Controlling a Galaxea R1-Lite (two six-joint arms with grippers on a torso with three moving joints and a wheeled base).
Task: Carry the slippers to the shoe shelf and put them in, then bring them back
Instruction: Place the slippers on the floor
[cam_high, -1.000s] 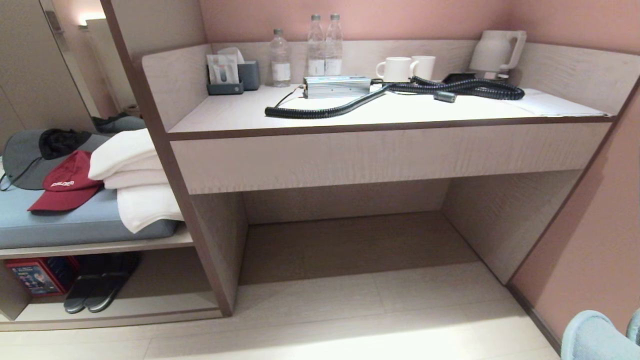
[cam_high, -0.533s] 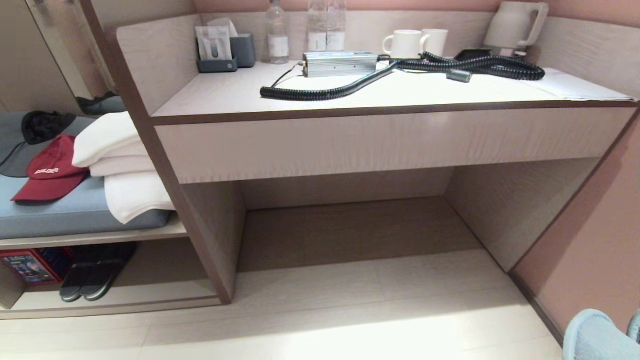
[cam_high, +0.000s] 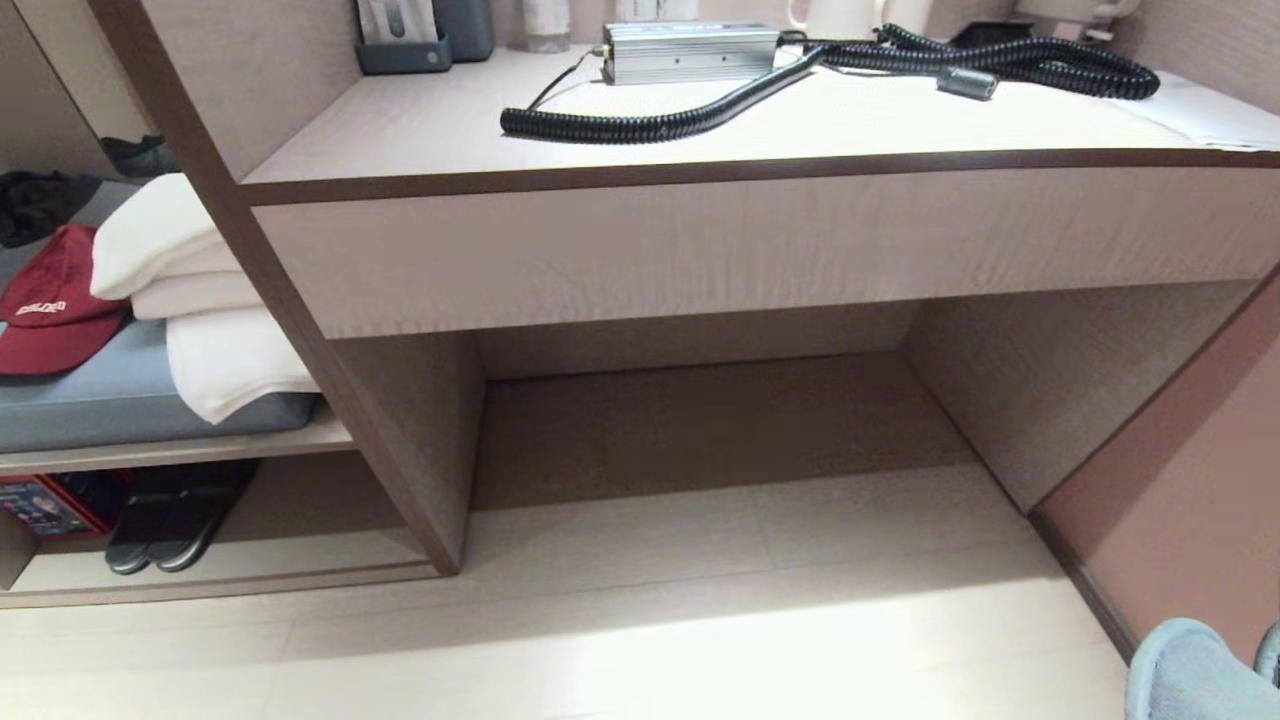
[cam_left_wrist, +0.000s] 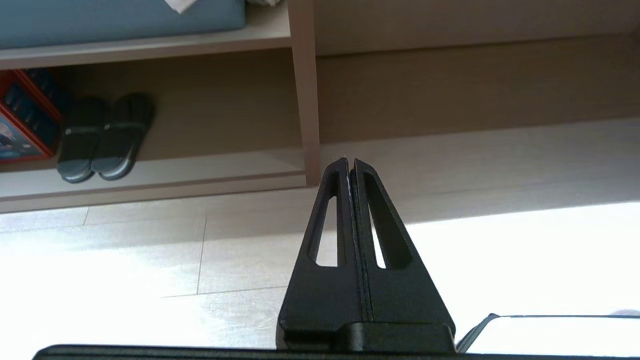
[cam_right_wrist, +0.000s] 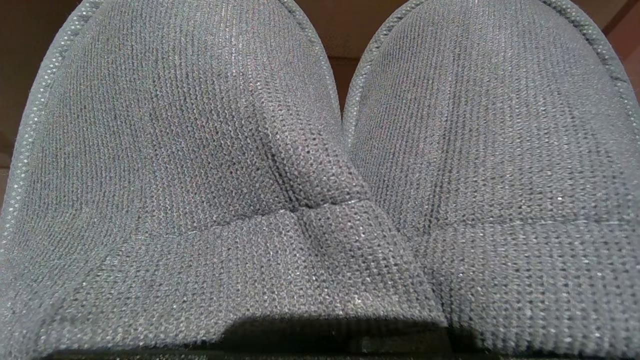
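Left wrist view shows the left gripper (cam_left_wrist: 350, 162) held pointing steeply down above the floor (cam_left_wrist: 150, 250), jaws pressed together with nothing between them. Right wrist view is filled by the slippers (cam_right_wrist: 320, 190), side by side and touching, toes pointing away from the wrist. The right gripper's jaws are closed; the slippers' toes show at the head view's lower right corner (cam_high: 1190, 670).

Two grey-blue knitted slippers (cam_right_wrist: 320, 165) fill almost the whole view, lying side by side and touching, rounded toes pointing away. The fabric puckers into a crease where they meet. Dark brown surface shows beyond the toes.
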